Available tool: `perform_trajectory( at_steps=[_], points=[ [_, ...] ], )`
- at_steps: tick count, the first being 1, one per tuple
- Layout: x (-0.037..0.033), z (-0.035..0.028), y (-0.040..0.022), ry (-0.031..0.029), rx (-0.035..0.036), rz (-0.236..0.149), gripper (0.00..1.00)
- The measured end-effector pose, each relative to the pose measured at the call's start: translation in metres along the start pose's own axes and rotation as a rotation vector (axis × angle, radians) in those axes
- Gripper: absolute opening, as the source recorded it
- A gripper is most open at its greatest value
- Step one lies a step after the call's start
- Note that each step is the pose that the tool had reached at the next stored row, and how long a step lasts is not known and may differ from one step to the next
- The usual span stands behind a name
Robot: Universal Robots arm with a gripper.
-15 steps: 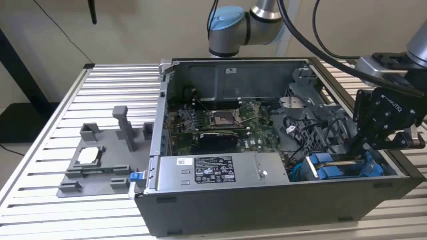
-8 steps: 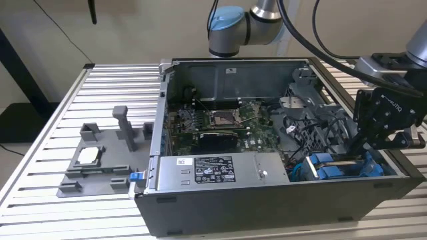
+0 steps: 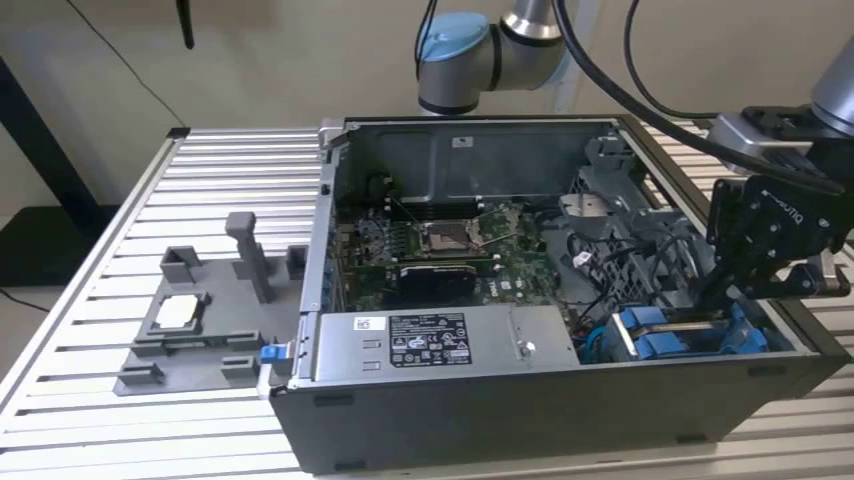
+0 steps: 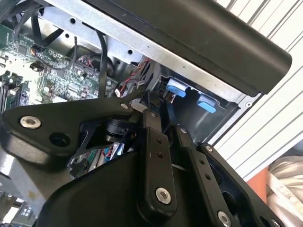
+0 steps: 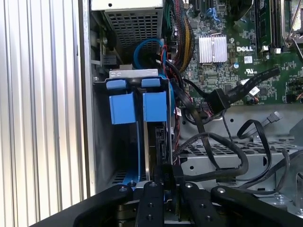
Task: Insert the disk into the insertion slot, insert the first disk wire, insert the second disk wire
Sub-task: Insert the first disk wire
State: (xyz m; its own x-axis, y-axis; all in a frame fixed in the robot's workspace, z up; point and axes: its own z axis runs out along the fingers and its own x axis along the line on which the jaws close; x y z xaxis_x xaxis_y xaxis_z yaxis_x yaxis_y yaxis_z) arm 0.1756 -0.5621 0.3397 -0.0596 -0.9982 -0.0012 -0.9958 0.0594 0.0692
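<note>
The slot [image 3: 657, 340], a grey metal cage with blue tabs [image 5: 123, 108] at its mouth, sits at the exterior view's lower right. The disk [image 5: 158, 142] stands on edge inside it, its blue bracket alongside.

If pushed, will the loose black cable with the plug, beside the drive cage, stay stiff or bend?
The black cable likely flexes away: it arcs unsupported over the case. Its plug looks rigid and may swing. Being thin, it is probably light.
</note>
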Motion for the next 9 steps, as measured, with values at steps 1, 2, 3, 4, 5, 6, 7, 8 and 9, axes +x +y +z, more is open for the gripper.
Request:
perform_trajectory(
  at_steps=[1, 2, 3, 4, 5, 6, 7, 8, 9],
  points=[
    [0.0, 0.0001, 0.0005, 0.0, 0.0001, 0.0, 0.19],
    [0.0001, 0.0001, 0.0011, 0.0, 0.0002, 0.0, 0.19],
    [0.0001, 0.0001, 0.0014, 0.0001, 0.0003, 0.0, 0.19],
    [0.0001, 0.0001, 0.0014, 0.0002, 0.0003, 0.0, 0.19],
    [0.0001, 0.0002, 0.0015, 0.0002, 0.0004, -0.001, 0.19],
    [0.0, 0.0003, 0.0015, 0.0002, 0.0012, -0.001, 0.19],
    [0.0001, 0.0005, 0.0015, 0.0001, 0.0026, -0.002, 0.19],
    [0.0002, 0.0006, 0.0016, 0.0001, 0.0044, -0.003, 0.19],
    [0.0003, 0.0006, 0.0016, 0.0, 0.0061, -0.004, 0.19]
  ],
)
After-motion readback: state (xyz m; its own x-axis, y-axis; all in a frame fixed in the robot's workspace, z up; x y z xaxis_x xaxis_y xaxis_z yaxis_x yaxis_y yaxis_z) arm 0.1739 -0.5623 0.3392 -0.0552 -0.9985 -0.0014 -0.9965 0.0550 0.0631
